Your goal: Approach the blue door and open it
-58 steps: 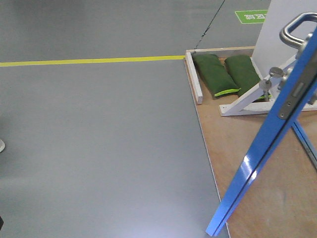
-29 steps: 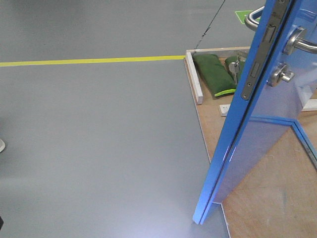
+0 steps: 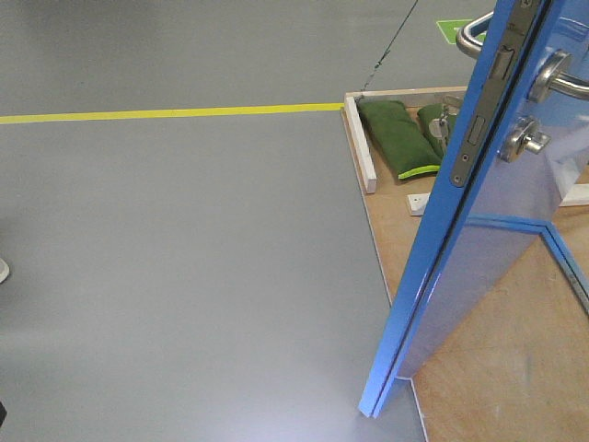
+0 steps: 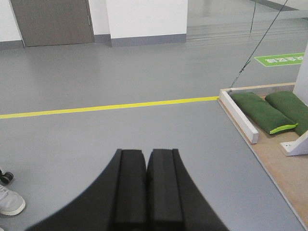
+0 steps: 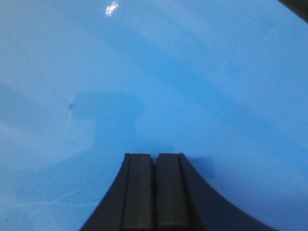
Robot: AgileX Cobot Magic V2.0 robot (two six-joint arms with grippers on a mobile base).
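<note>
The blue door (image 3: 479, 276) stands ajar at the right of the front view, its edge turned toward me, with a metal latch plate (image 3: 483, 101), a silver lever handle (image 3: 557, 75) and a round thumb-turn lock (image 3: 523, 140). Its bottom corner hangs over the grey floor past the wooden platform (image 3: 479, 368). In the right wrist view the door's glossy blue face (image 5: 144, 72) fills the frame, and my right gripper (image 5: 154, 159) is shut with nothing in it, very close to that face. My left gripper (image 4: 146, 154) is shut and empty, over the grey floor, away from the door.
Two green sandbags (image 3: 398, 136) lie at the back of the platform beside a white wooden rail (image 3: 361, 145) and a white brace (image 4: 297, 144). A yellow floor line (image 3: 166, 113) crosses the grey floor. A shoe (image 4: 9, 201) shows at the left.
Two seconds ago the door leaned further right with its edge low in the view. It has swung so its blue face now shows. It has barely moved in the last half second.
</note>
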